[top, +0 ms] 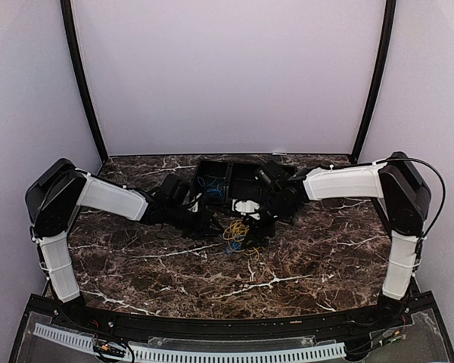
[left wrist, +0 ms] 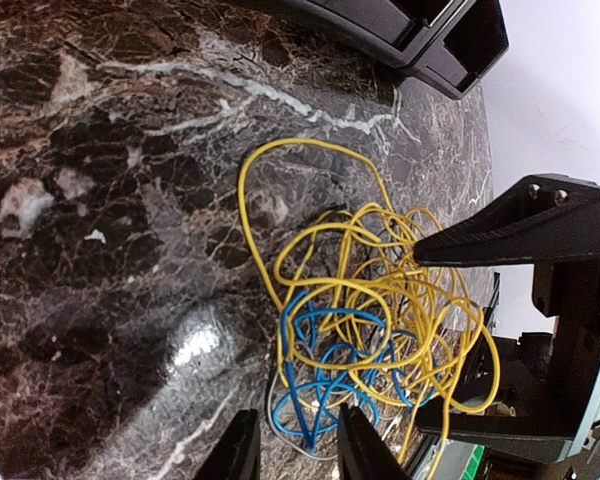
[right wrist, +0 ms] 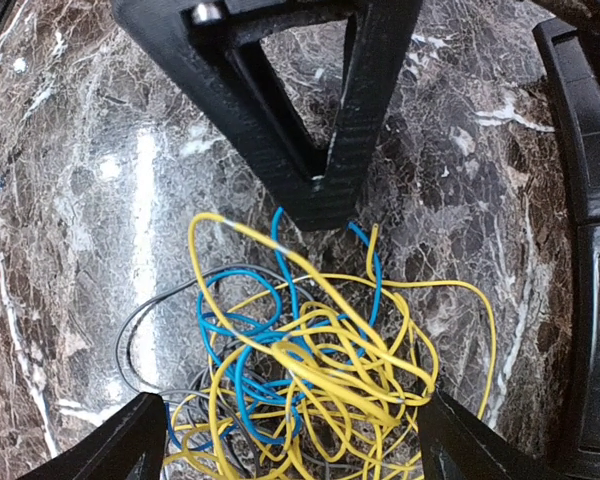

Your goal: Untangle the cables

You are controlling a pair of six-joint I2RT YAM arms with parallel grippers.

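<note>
The cables (top: 236, 234) lie as one tangle of yellow, blue and grey wires on the marble table, between the two grippers. In the left wrist view the tangle (left wrist: 380, 330) has a blue loop reaching in between my fingertips. My left gripper (left wrist: 298, 455) is open, its tips low at the tangle's edge; it also shows in the top view (top: 214, 221). My right gripper (right wrist: 305, 455) is wide open and straddles the tangle (right wrist: 320, 380) from the other side; it shows in the top view too (top: 259, 225). Neither gripper holds a wire.
A black open case (top: 219, 178) stands just behind the tangle, with more blue wire inside. Its edge shows in the left wrist view (left wrist: 410, 30) and the right wrist view (right wrist: 590, 250). The dark marble table (top: 174, 280) extends to the front.
</note>
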